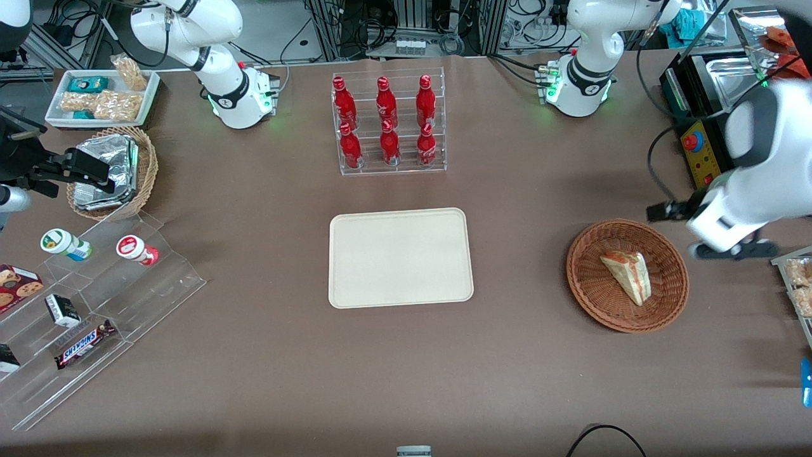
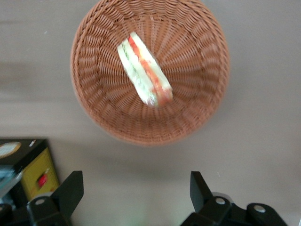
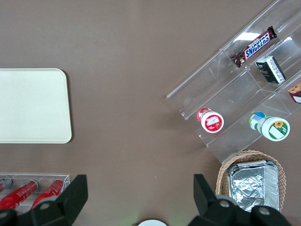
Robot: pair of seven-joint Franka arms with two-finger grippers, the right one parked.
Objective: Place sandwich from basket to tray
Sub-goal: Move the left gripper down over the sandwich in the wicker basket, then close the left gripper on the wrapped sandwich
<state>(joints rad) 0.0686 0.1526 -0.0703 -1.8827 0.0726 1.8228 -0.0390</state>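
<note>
The sandwich is a pale wedge with orange-red and green layers, lying in the reddish-brown wicker basket toward the working arm's end of the table. The wrist view shows the sandwich near the middle of the basket. My gripper hangs above bare table just outside the basket's rim. In the wrist view the gripper is open with nothing between its fingers. The cream-beige tray lies flat at the table's middle with nothing on it, and the tray also shows in the right wrist view.
A clear rack of red bottles stands farther from the camera than the tray. A yellow control box with a red button sits near my arm. Toward the parked arm's end are a stepped acrylic display, a tan basket of foil packets and a white snack tub.
</note>
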